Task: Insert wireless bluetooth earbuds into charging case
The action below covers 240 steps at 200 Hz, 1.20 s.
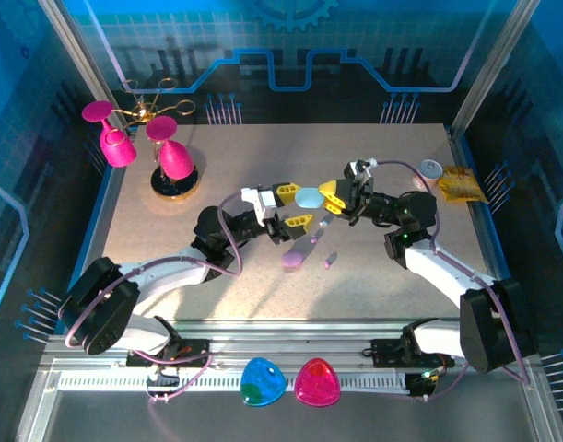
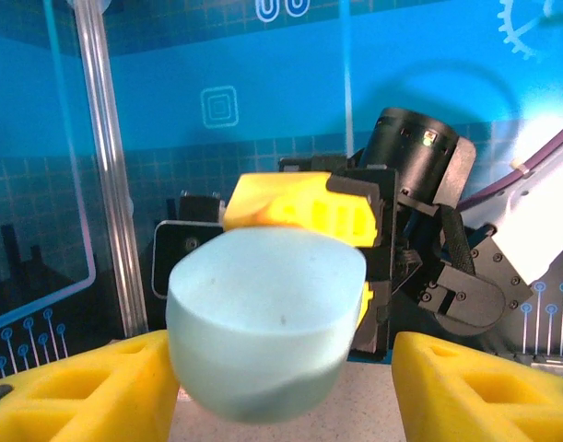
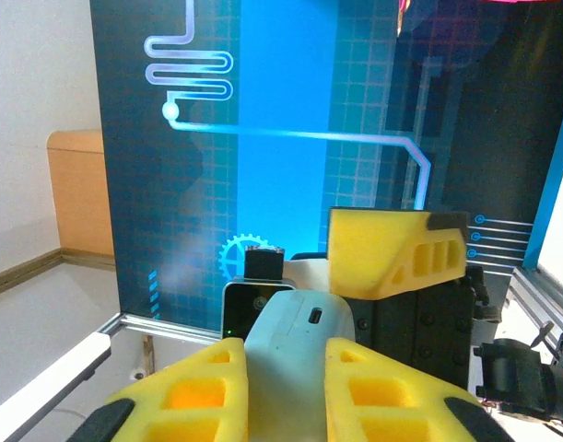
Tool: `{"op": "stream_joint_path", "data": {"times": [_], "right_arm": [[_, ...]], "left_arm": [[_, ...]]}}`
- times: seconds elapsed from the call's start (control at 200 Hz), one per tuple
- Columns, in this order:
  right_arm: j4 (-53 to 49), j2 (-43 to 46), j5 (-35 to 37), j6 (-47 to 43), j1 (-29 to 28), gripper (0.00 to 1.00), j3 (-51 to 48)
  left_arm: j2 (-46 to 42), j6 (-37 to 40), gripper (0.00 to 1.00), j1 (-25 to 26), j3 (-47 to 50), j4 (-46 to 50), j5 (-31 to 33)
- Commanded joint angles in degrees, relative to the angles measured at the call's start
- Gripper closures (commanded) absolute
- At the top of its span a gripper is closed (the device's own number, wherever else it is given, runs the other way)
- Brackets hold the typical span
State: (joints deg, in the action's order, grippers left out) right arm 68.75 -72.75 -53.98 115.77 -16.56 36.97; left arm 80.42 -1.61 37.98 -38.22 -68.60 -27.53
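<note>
A light purple earbud (image 1: 331, 261) lies on the tabletop (image 1: 263, 157) near a purple case (image 1: 294, 259). Beyond, the right jaws are clamped on a pale blue case (image 1: 309, 197), while the left jaws stand partly open around it.

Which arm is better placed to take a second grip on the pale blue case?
Left. The left gripper stands open with the pale blue case between its fingers; the right gripper is already shut on it.
</note>
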Motion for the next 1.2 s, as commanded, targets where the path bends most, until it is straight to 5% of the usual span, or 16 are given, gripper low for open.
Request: {"op": "stream_joint_path", "data": {"times": [0.0, 0.705, 0.955, 1.03, 1.195], "right_arm": [[5.0, -0.6, 1.5, 1.6, -0.6, 0.92, -0.7], [5.7, -1.5, 1.1, 1.5, -0.7, 0.92, -1.3], [6.0, -1.3, 1.3, 1.7, -0.7, 0.89, -0.9], [5.8, -1.3, 1.2, 1.7, -0.6, 0.82, -0.5], [1.4, -0.1, 0.9, -1.8, 0.0, 0.46, -0.1]], "left_arm": [[0.6, 0.2, 0.41, -0.5, -1.8, -2.9, -2.8], [1.0, 1.4, 0.50, -1.0, -3.4, 0.4, -6.0], [1.0, 1.6, 0.62, -1.0, -3.3, 1.1, -6.5], [1.0, 1.6, 0.66, -1.0, -3.4, 1.4, -6.5], [-0.1, 0.8, 0.73, -1.0, -4.4, 5.9, -5.4]]}}
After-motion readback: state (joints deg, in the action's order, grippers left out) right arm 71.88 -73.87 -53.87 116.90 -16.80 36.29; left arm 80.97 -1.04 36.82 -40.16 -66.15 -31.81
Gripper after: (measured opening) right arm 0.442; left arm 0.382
